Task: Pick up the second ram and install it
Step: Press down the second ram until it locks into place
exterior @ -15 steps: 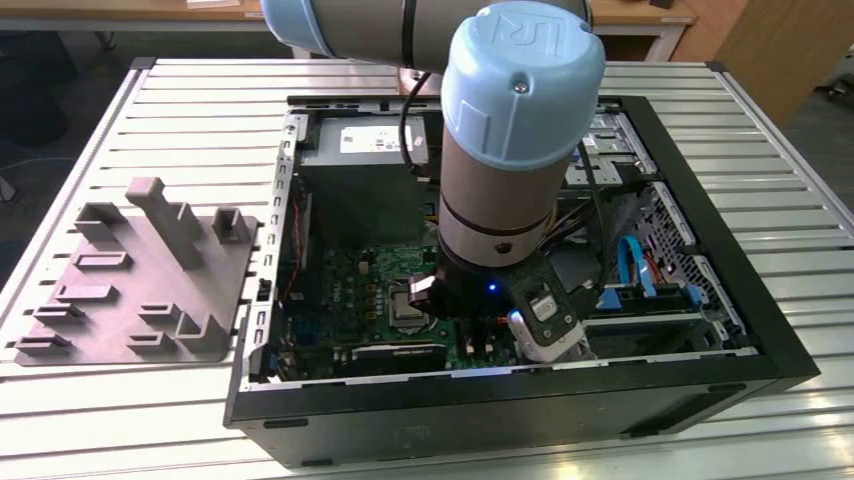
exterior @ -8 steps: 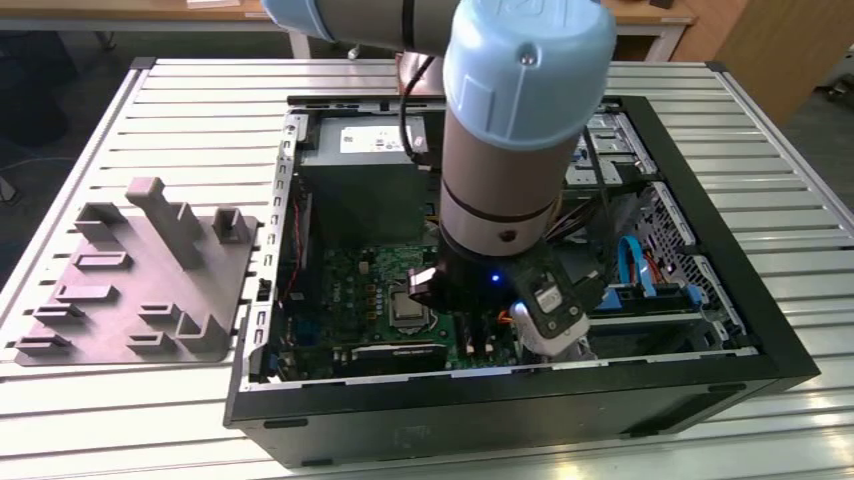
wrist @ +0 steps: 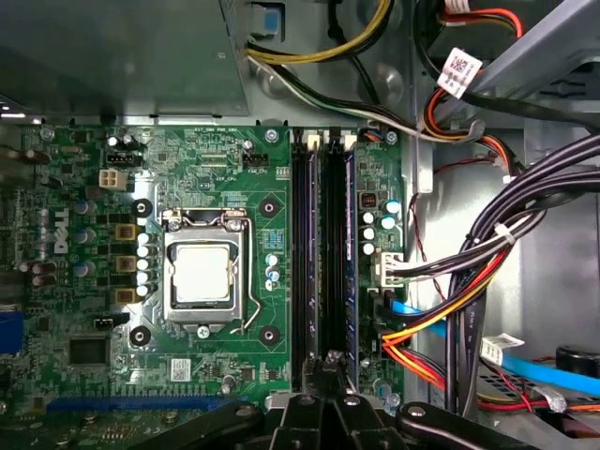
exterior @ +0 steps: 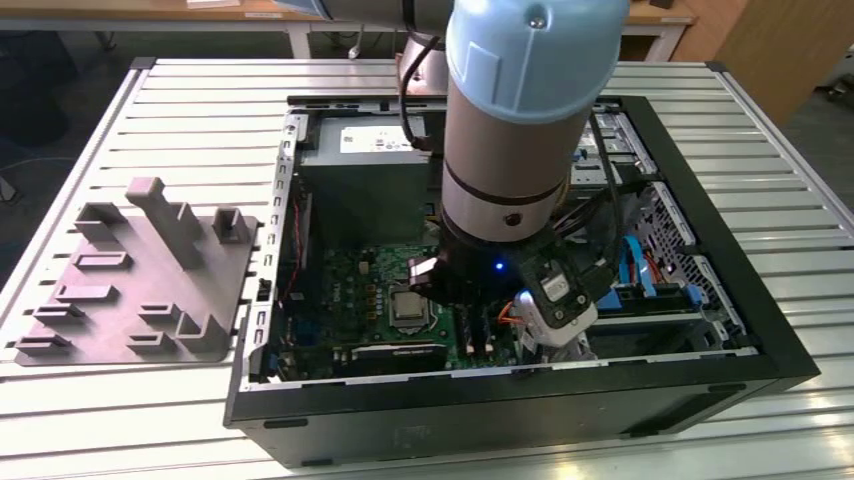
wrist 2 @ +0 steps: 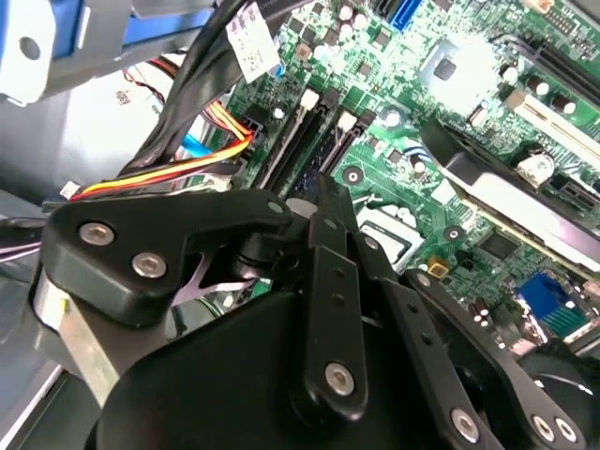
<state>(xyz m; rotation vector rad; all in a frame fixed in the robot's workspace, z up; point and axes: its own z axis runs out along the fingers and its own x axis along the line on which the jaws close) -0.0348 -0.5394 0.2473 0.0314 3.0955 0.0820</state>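
Observation:
My gripper hangs low inside the open computer case, over the green motherboard. Its black fingers meet in one narrow tip above the long black slots. A thin dark blue-black stick, the second ram, runs edge-on along a slot straight out from that tip. In the second wrist view this ram ends at a white latch. The tip is shut on nothing and does not pinch the stick; I cannot tell whether it rests on it. A bluish stick stands in the neighbouring slot.
A grey fixture plate with upright holders lies at the exterior view's left on the slatted table. Bundled black, red and yellow cables crowd one side of the slots. The processor socket sits on the other side. The power supply fills the case's far end.

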